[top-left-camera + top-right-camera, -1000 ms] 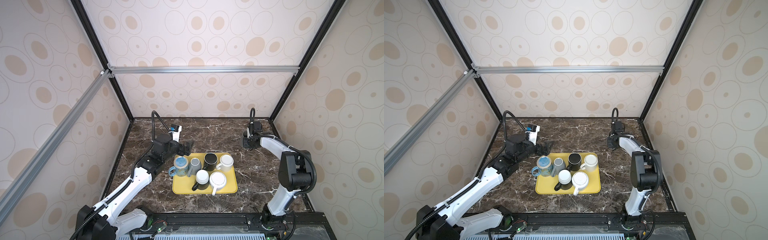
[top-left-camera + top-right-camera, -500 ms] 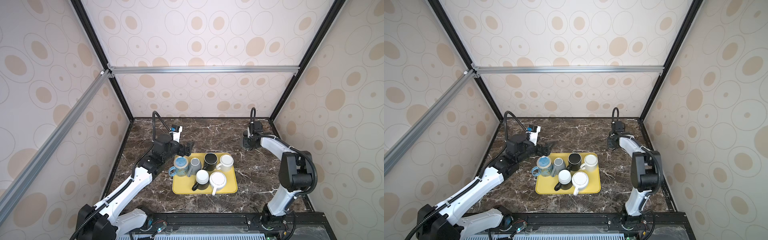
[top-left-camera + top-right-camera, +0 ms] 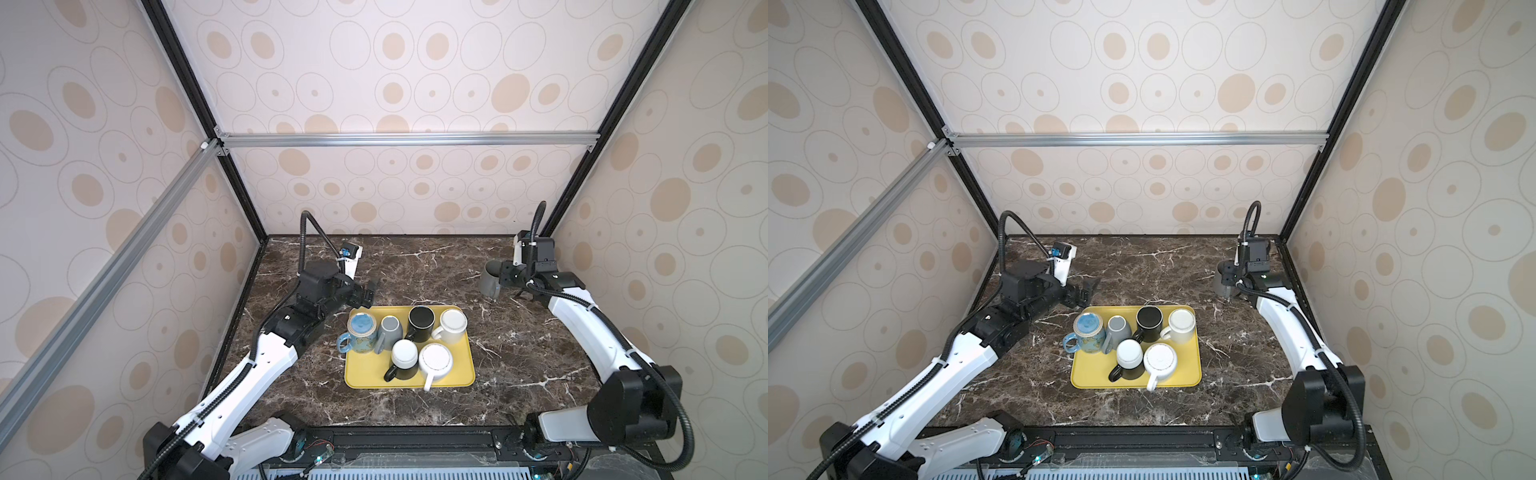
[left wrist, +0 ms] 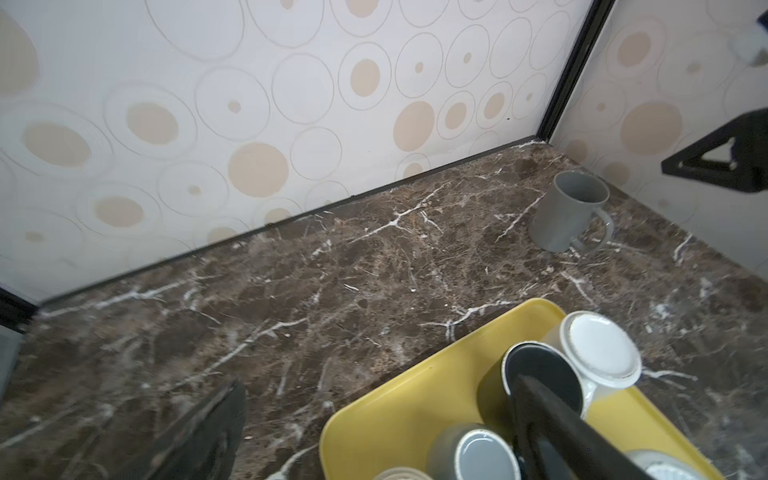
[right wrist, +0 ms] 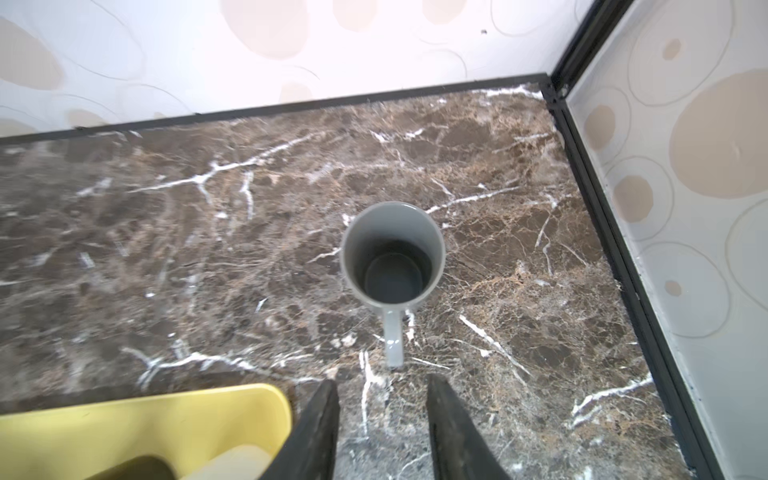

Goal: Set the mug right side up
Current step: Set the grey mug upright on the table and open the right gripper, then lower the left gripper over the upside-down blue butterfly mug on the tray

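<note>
Grey mug (image 5: 392, 253) upright on marble table (image 3: 415, 266), long axis vertical, mouth up. Sits at 2 o'clock from yellow tray (image 3: 365, 370) in both top views, near back right corner. Handle points roughly 5 o'clock, toward table front. Right arm raised; jaws apart, well clear of mug, not touching. Left gripper (image 3: 369, 293) spread wide at tray's 11 o'clock corner.

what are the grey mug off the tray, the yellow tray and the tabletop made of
Grey mug: likely glazed ceramic; thick wall, soft sheen.
Yellow tray: probably plastic; one flat colour, rounded raised rim, matte.
Tabletop: dark brown marble look with white veins; real stone or a printed surface cannot be told.
</note>
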`<state>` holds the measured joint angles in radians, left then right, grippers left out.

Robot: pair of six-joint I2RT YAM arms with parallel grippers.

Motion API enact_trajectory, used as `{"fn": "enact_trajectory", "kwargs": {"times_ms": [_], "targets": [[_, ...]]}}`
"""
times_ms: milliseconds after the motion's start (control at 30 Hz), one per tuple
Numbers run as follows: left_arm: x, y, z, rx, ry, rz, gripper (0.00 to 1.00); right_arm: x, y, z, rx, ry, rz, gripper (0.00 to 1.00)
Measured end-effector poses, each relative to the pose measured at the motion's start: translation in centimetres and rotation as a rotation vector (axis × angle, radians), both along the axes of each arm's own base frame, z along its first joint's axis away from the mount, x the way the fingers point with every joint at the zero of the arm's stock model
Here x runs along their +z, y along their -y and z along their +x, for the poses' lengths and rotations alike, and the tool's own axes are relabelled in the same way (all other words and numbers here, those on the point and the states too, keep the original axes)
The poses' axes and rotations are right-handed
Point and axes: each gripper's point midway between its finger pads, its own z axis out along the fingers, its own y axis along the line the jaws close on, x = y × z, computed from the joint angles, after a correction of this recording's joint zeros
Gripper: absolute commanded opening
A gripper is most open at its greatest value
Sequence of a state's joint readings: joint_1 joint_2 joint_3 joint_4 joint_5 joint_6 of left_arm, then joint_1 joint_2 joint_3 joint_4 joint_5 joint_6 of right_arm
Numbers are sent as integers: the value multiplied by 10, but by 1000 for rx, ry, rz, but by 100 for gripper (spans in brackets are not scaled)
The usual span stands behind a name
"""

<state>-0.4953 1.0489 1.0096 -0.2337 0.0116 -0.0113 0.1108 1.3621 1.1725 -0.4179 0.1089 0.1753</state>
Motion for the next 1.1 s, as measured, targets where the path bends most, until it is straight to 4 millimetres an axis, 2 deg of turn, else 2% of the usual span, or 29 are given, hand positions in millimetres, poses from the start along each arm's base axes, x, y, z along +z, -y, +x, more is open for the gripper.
{"fn": "enact_trajectory", "kwargs": {"times_ms": [133,200,267,367,467,600,733,800,933,1100], "targets": [[8,-22,-5,63,34,105,100,0,-8,-3,27,22,14,37],[0,-29,-8,80,15,156,99,-6,-10,-4,34,17,18,37],[-8,-35,-10,94,-9,201,92,-11,-10,-6,37,7,19,36],[-14,-41,-15,90,-16,252,91,-11,-12,-5,42,24,27,36],[-35,-53,-36,52,-59,355,89,-17,-15,-8,58,38,44,36],[-55,-61,-55,-18,-100,486,76,-23,-19,-7,73,37,55,36],[-98,-69,-80,-141,-178,633,80,-20,-22,-3,84,58,63,36],[-113,-73,-95,-195,-194,677,82,-19,-22,-2,86,66,63,36],[-120,-74,-111,-268,-197,710,82,-20,-22,0,86,68,63,36],[-133,-60,-119,-383,-236,701,82,-20,-23,1,86,75,65,35]]}}
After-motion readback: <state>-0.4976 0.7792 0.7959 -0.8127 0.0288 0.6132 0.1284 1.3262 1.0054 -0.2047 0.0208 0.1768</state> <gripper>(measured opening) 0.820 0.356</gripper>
